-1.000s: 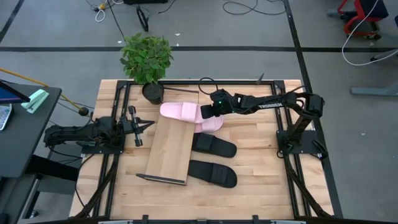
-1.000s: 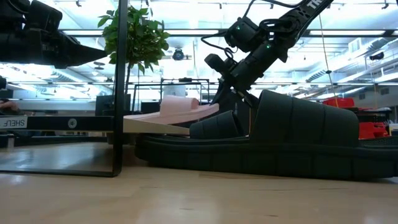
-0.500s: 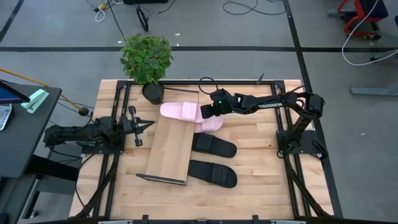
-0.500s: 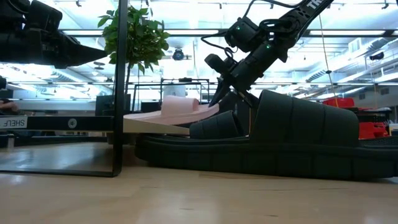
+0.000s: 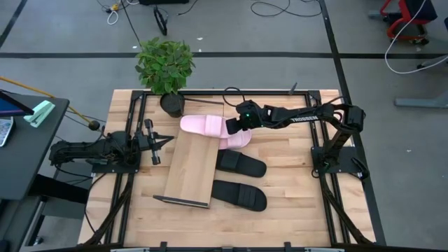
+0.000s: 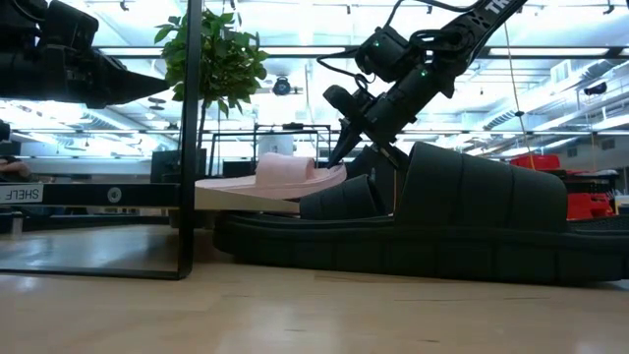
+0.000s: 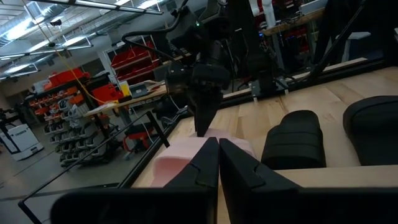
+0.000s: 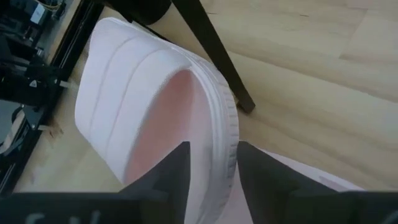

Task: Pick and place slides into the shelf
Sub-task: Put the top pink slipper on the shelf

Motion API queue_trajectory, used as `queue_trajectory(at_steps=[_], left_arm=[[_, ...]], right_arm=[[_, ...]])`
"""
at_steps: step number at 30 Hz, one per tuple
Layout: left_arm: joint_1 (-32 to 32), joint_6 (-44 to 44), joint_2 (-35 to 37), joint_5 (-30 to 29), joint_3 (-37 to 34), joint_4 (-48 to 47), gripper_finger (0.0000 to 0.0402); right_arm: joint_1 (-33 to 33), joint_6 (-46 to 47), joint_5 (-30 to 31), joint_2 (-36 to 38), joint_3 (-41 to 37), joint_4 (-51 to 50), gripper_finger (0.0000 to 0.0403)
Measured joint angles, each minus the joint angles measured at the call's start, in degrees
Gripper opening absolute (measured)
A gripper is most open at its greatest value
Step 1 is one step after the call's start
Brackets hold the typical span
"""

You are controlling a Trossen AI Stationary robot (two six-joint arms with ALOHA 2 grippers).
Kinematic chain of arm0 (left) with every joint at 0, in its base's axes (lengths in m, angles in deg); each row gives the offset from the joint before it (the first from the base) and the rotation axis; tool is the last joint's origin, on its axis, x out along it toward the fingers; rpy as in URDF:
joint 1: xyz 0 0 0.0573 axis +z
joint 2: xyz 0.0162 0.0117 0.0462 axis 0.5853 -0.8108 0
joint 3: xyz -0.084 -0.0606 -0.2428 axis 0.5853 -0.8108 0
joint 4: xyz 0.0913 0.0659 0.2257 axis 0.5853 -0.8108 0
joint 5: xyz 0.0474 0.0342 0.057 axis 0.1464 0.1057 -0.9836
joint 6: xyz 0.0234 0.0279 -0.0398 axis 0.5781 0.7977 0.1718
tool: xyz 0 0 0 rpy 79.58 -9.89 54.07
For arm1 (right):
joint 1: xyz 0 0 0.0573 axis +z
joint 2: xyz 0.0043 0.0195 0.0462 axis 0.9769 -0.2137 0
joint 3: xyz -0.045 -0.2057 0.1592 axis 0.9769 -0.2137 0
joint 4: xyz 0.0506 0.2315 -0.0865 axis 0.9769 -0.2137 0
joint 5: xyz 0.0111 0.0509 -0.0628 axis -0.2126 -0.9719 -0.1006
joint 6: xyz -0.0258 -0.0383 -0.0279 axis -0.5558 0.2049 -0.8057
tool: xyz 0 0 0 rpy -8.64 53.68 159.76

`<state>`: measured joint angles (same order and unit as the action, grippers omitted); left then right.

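A pale pink slide (image 5: 203, 126) lies on the far end of the shelf (image 5: 189, 168), a light-wood board with dark metal end frames. My right gripper (image 5: 229, 130) is opening at this slide's right end; the slide also shows in the right wrist view (image 8: 137, 106) and the low view (image 6: 285, 167). A second pink slide (image 5: 240, 139) lies on the table against the shelf's right side, partly under the first. Two black slides (image 5: 241, 164) (image 5: 240, 195) lie on the table right of the shelf. My left gripper (image 5: 168, 142) waits shut at the shelf's left side. My right gripper has the pink slide's ridged edge (image 8: 219, 134) between its two fingers, behind the strap at the slide's right end. The fingers (image 8: 180, 165) come slanting down from the table's right. The slide lies about level, its strapped end jutting past the shelf's right edge.
A potted plant (image 5: 164, 66) stands at the table's far edge just behind the shelf's far end. Dark frame rails (image 5: 129, 175) run along the table's left and right sides. The right arm's base (image 5: 336, 150) stands at the right.
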<state>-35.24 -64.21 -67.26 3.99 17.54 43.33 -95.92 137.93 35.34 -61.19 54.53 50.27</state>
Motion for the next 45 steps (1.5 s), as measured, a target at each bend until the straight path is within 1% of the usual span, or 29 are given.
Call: queue_trajectory(at_steps=[4,10,15,17,20,26,32,36,41,45], left_arm=[[0.0,0.0,0.0,0.0,0.02,0.0,0.0024],[0.0,0.0,0.0,0.01,0.01,-0.02,0.0015],[0.0,-0.02,0.0,0.02,0.01,-0.06,0.0014],[0.0,-0.02,0.0,0.03,0.02,-0.14,0.0018],[0.0,-0.02,0.0,0.06,0.02,-0.2,0.0023],[0.0,-0.02,0.0,0.05,0.02,-0.25,0.0019],[0.0,-0.01,0.0,0.04,0.02,-0.3,0.0012],[0.0,0.0,0.0,0.04,0.02,-0.33,0.0018],[0.0,-0.01,0.0,0.04,0.02,-0.35,0.0024],[0.0,-0.02,0.0,0.04,0.02,-0.37,0.002]], right_arm=[[-0.36,-1.37,0.17,0.0,0.0,0.02,0.0159],[-2.07,-4.28,0.15,0.0,0.0,-0.42,0.0186],[-4.08,-5.77,-0.58,0.15,0.02,-5.32,0.0197],[-4.94,-5.88,-1.38,0.42,0.0,-7.73,0.0199],[-5.56,-6.65,-1.29,0.78,0.0,-8.67,0.0199],[-5.73,-6.83,-2.17,1.27,-0.02,-4.26,0.0201],[-5.15,-3.8,-2.4,1.29,-0.04,0.11,0.0202],[-4.77,-3.62,-4.26,1.33,-0.04,-0.62,0.0202],[-4.88,-2.56,-4.62,1.33,-0.05,-0.92,0.0201],[-4.84,-2.53,-7.66,1.33,-0.04,-1.17,0.0192]])
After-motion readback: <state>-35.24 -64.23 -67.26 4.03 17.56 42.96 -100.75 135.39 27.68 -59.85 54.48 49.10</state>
